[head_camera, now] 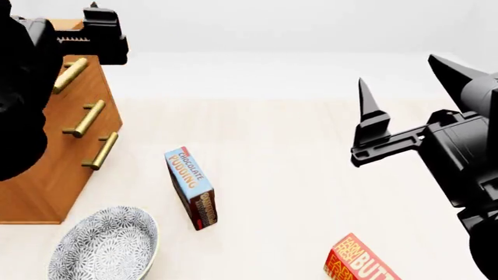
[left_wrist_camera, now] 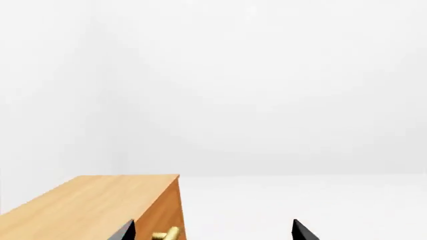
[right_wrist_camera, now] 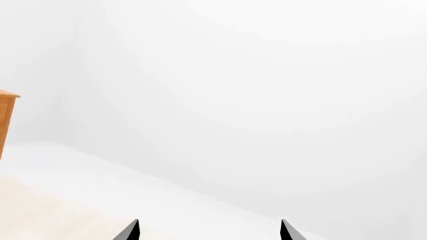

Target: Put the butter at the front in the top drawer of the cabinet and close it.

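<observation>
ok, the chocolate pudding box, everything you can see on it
The chocolate pudding box is a small rectangular carton, apparently cardboard, with a light blue face lettered "CHOCOLATE PUDDING", a red end and a brown band lower down. It looks closed and stands on a long narrow edge on the pale table, set at an angle between the cabinet and the butter. Nothing else touches it.

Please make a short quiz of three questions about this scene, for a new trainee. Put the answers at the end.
1. True or false: the top drawer of the cabinet is closed.
2. Which thing lies nearest the patterned bowl? A) the butter B) the chocolate pudding box C) the right gripper
3. Fill in: the left gripper has its jaws ____, clear of the top handle.

Key: 1 true; 2 B; 3 open.
</observation>
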Controlling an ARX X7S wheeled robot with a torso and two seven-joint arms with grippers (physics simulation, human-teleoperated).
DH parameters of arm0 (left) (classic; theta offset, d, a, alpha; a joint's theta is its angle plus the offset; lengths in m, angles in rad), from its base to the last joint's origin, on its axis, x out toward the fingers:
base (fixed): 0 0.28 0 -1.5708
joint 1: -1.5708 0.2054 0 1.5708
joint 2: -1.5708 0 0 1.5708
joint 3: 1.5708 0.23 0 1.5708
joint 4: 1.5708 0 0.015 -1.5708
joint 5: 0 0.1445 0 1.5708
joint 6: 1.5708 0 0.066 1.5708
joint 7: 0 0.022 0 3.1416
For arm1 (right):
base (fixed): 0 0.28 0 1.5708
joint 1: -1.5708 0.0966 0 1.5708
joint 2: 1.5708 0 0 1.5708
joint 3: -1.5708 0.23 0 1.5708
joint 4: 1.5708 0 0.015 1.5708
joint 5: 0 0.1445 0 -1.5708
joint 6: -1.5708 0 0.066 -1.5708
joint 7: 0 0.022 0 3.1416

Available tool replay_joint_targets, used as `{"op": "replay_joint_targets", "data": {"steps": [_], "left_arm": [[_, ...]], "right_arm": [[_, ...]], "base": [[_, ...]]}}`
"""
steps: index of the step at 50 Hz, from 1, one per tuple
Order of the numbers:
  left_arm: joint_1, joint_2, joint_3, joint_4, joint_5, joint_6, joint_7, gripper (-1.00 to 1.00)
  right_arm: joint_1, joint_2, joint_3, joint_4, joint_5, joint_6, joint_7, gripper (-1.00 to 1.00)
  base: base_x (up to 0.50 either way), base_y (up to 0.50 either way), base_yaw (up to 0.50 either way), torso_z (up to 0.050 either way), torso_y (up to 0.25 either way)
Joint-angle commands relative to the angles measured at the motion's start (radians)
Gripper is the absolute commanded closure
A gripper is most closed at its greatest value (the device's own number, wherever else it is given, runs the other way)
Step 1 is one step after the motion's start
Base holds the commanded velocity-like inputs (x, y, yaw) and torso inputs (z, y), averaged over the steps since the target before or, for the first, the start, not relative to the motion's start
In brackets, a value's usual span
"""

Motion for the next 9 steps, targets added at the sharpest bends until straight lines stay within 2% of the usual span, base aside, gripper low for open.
{"op": "replay_joint_targets", "data": {"steps": [1, 9], "left_arm": [[0.215, -0.046, 0.081, 0.362, 0.211, 0.186, 0.138, -1.0], [0.342, -0.056, 0.112, 0.392, 0.319, 0.321, 0.201, -1.0]], "right_arm": [[-0.025, -0.01, -0.017, 0.0, -0.022, -0.041, -0.011, -1.0], [-0.038, -0.018, -0.036, 0.013, -0.044, -0.074, -0.028, -1.0]], "base": [[0.0, 0.0, 0.0, 0.0, 0.0], [0.0, 0.0, 0.0, 0.0, 0.0]]}}
